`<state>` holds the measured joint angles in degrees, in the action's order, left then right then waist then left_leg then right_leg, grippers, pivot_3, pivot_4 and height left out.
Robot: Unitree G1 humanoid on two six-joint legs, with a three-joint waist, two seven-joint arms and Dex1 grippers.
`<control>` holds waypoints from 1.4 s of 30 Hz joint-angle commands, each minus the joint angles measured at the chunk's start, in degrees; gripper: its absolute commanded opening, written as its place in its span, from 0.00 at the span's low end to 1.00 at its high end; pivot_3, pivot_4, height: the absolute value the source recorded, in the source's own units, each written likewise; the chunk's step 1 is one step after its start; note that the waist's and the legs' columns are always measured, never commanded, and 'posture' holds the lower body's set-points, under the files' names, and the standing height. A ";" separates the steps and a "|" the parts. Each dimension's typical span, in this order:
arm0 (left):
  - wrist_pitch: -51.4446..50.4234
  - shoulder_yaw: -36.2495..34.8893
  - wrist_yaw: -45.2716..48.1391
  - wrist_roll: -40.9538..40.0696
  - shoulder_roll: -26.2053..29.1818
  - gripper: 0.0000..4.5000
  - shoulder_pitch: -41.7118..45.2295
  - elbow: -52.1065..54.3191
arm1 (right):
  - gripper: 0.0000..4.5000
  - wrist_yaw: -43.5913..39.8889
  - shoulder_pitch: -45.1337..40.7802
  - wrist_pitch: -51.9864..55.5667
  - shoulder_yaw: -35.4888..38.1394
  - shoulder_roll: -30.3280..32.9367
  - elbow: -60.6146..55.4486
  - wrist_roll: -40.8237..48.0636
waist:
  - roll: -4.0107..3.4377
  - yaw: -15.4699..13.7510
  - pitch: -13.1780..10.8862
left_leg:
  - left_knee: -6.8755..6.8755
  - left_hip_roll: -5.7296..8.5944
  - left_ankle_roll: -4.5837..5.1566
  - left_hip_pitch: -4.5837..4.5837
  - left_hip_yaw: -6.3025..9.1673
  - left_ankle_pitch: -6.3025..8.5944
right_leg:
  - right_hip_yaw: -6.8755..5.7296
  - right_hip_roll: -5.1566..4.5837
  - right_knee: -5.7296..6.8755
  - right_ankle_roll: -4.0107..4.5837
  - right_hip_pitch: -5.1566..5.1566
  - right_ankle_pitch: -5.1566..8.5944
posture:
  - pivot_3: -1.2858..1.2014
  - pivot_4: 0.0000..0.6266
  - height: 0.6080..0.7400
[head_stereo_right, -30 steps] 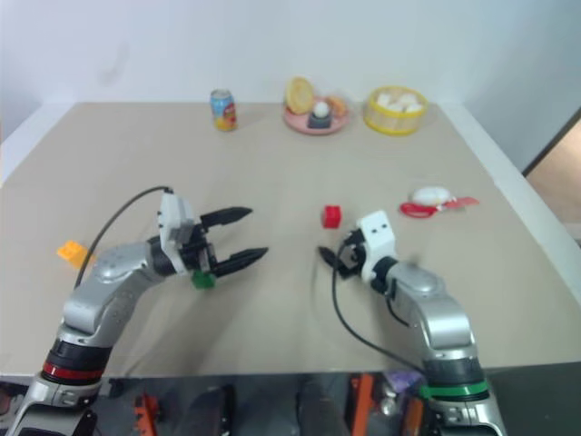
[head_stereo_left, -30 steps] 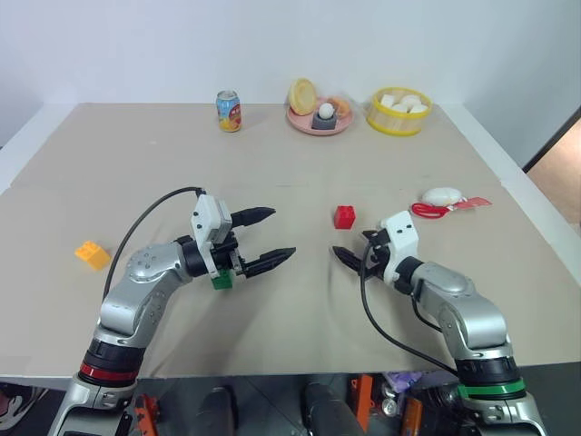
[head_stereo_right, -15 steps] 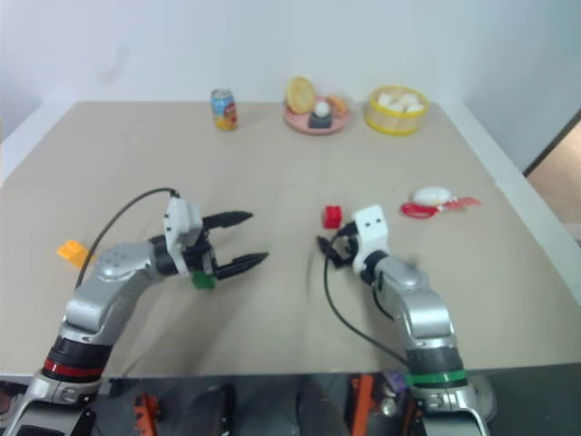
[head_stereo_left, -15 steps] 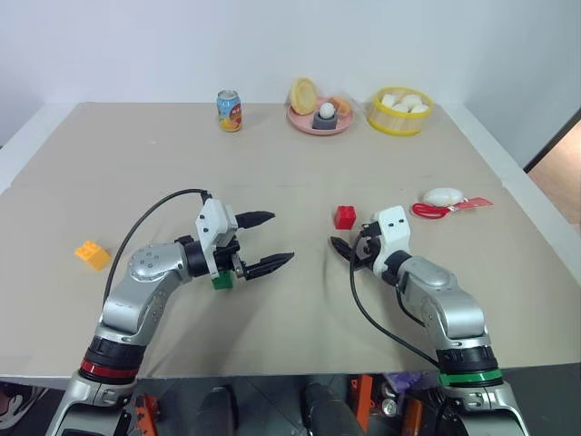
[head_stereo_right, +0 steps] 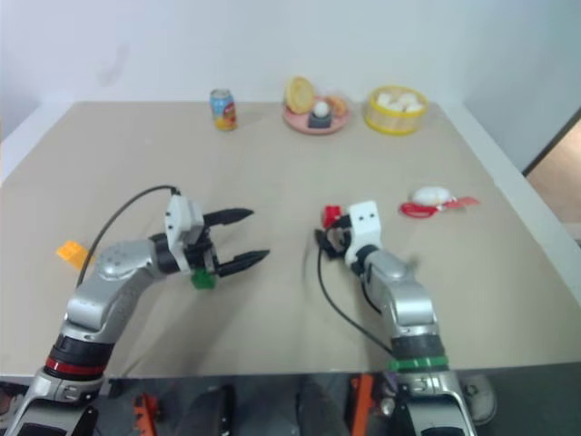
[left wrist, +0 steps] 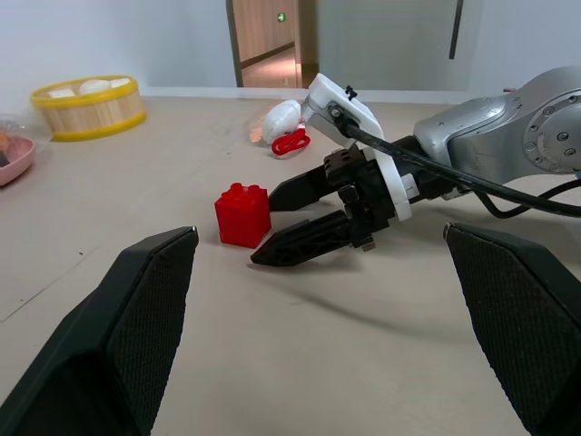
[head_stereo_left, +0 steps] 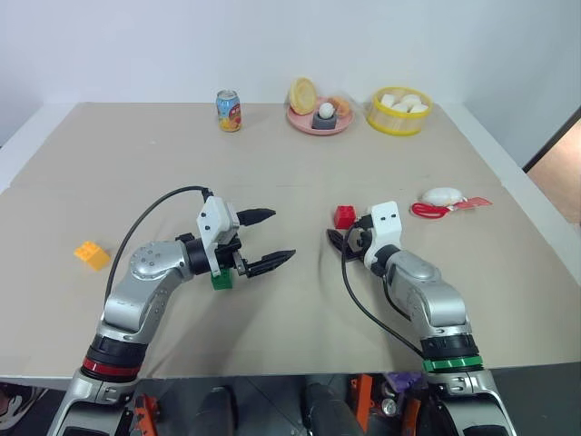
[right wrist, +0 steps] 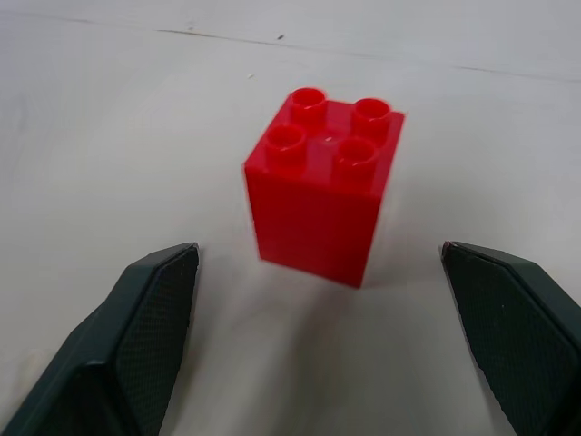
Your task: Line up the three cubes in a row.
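Left gripper [head_stereo_left: 269,240]: jaws wide apart, holding nothing, pointing toward the right arm.
Right gripper [left wrist: 289,221]: jaws apart, empty, tips just beside the red block [right wrist: 322,184], not touching.
Red block: upright on the table [head_stereo_left: 290,163], studs up.
Green block [head_stereo_left: 221,280]: under the left wrist.
Orange block [head_stereo_left: 92,254]: near the left table edge, well apart.

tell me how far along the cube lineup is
Nothing is lined up yet: the red cube, green cube and orange-yellow cube sit far apart on the table. In hand: the open right gripper is lined up on the red cube, not gripping. The left gripper is open and empty. All three placements remain.
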<state>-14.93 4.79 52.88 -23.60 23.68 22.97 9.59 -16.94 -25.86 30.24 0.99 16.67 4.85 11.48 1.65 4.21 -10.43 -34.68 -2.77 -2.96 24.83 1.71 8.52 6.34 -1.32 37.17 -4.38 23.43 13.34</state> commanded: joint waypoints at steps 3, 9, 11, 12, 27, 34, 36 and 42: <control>0.25 -0.79 -0.97 -0.65 0.18 1.00 -0.22 2.76 | 0.99 1.19 -2.41 -1.94 1.39 -0.39 1.68 -0.72 | 0.00 0.03 0.00 | 0.00 0.00 0.00 0.00 0.00 0.00 | 0.00 0.00 0.00 0.00 0.00 -0.01 | 0.52 0.24 1.00; -0.03 -1.28 -1.82 -0.84 0.55 1.00 -0.72 3.50 | 0.65 0.61 -3.68 -3.33 1.05 -0.37 3.51 -0.95 | 0.00 0.05 0.00 | 0.03 0.00 0.00 0.00 0.00 0.00 | 0.00 0.00 0.00 0.00 0.01 0.01 | 0.52 0.24 1.00; -0.09 -1.47 -1.99 -0.87 0.66 1.00 -0.85 3.71 | 0.50 0.45 -3.84 -3.59 0.99 -0.40 3.79 -0.97 | 0.00 0.05 0.00 | 0.05 0.00 0.00 0.00 0.00 0.00 | 0.00 0.00 0.00 0.00 0.01 0.01 | 0.52 0.24 1.00; -0.12 -1.58 -2.12 -0.87 0.71 1.00 -0.91 3.81 | 0.42 0.44 -3.89 -3.64 0.99 -0.42 3.88 -0.96 | 0.00 0.05 0.00 | 0.05 0.00 0.00 0.00 0.00 0.00 | 0.00 0.00 0.00 0.01 0.01 0.02 | 0.52 0.24 1.00; -1.06 -4.04 1.70 -4.44 5.15 1.00 -1.82 4.39 | 0.26 -19.32 -3.46 -11.99 0.37 7.89 3.23 3.13 | -0.01 0.08 -0.01 | 0.05 0.00 0.00 0.03 -0.01 0.00 | 0.00 -0.01 -0.03 -0.02 0.02 0.04 | 0.52 0.24 1.00; -1.82 -4.53 6.07 -6.60 8.46 1.00 -2.45 4.44 | 0.26 -42.28 -3.80 -15.11 -1.50 17.97 2.58 8.18 | 0.00 0.07 -0.02 | 0.12 0.00 0.00 -0.02 0.01 0.01 | -0.04 0.00 -0.04 0.03 0.00 0.10 | 0.52 0.24 1.00; -2.14 -4.74 6.29 -7.16 8.82 1.00 -2.88 5.08 | 0.26 -46.17 -4.04 -16.19 -2.44 19.12 3.17 7.94 | 0.00 0.19 -0.02 | 0.11 0.00 0.00 -0.04 0.01 0.01 | -0.03 0.00 -0.04 0.05 0.01 0.09 | 0.52 0.24 1.00; -3.13 -5.11 6.10 -8.51 9.69 1.00 -4.58 7.67 | 0.26 -54.39 -3.59 -20.50 -6.07 21.10 4.85 5.67 | 0.01 0.19 -0.03 | 0.11 -0.02 -0.01 -0.04 -0.01 0.01 | -0.03 -0.01 -0.04 0.05 0.01 0.09 | 0.52 0.24 1.00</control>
<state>-17.98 1.44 59.08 -30.79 32.71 18.55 14.48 -69.42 -28.87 11.63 -4.89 36.82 10.06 17.56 1.66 4.40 -10.46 -34.57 -2.78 -2.97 24.80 1.70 8.53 6.31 -1.34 37.13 -4.33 23.44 13.43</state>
